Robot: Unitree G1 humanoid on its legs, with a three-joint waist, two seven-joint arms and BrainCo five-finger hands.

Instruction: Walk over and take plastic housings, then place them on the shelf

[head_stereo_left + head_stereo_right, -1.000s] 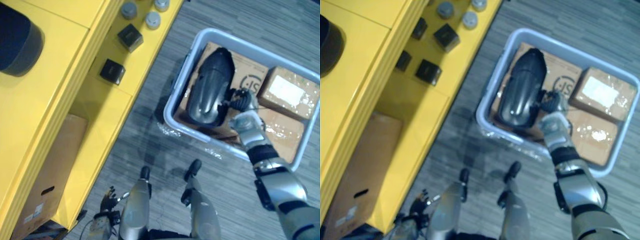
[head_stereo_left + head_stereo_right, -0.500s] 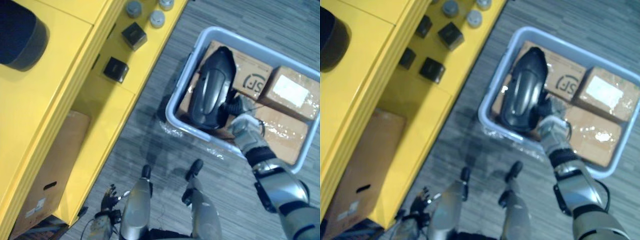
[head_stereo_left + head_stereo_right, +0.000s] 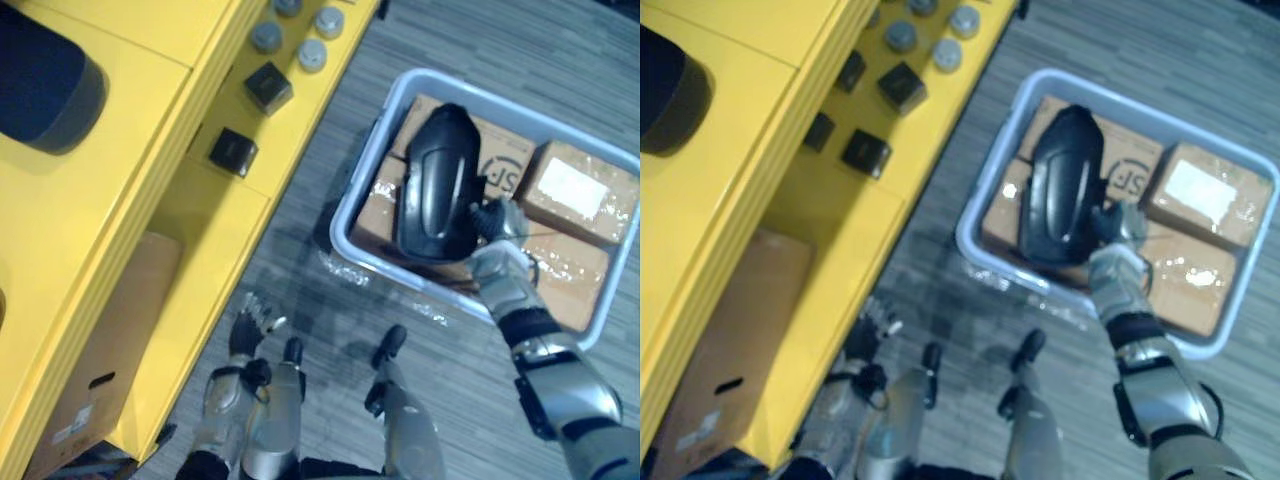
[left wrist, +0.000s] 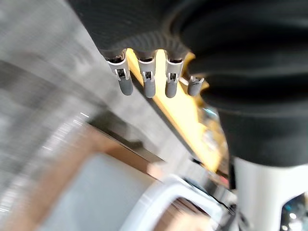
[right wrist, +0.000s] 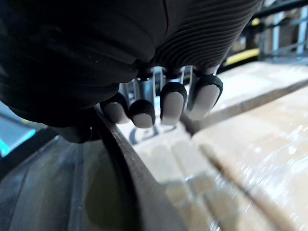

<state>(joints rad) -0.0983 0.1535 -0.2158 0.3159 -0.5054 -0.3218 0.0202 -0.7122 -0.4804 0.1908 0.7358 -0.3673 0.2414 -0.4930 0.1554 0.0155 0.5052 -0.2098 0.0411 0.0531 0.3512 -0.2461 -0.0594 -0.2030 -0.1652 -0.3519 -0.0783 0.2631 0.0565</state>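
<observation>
A black plastic housing leans tilted in the grey bin, resting on cardboard boxes. My right hand is at its right edge; the right wrist view shows its fingers curled over the housing's dark rim. Low beside the yellow shelf, my left hand is raised with its fingers straight and nothing in it.
Sealed cardboard boxes fill the bin's floor. Four black cubes and several grey round caps sit on the shelf's lower level. A dark rounded object lies on the upper level. A cardboard box stands under the shelf.
The housing has tipped up and shifted right in the bin with my right hand on it. My left hand has risen from low at the bottom edge.
</observation>
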